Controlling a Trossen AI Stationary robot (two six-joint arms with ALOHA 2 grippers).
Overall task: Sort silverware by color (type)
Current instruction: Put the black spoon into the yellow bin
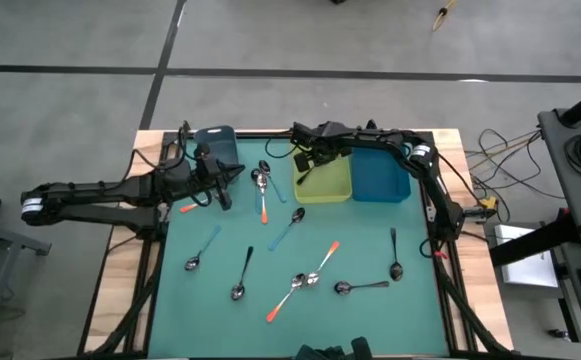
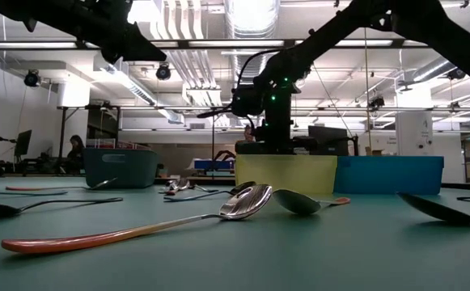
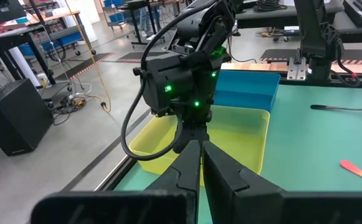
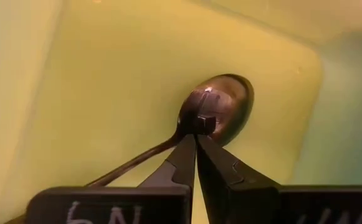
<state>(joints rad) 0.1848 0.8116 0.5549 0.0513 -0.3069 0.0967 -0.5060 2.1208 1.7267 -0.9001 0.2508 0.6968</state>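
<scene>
High view, right gripper (image 1: 307,160) bent over the yellow bin (image 1: 335,188) at twelve o'clock, fingers pinched on a spoon (image 4: 221,109), left gripper (image 1: 232,172) closed at ten o'clock, spoons (image 1: 300,280) scattered mid-mat.

Both hands (image 3: 200,163) (image 4: 196,146) shut, only the left raised.

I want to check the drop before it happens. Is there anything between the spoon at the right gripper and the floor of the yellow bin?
Nothing visible. The right gripper, shut, is low in the yellow bin, its tips at the dark-handled spoon. Only bare yellow floor shows around the spoon; whether it already rests there is unclear.
</scene>
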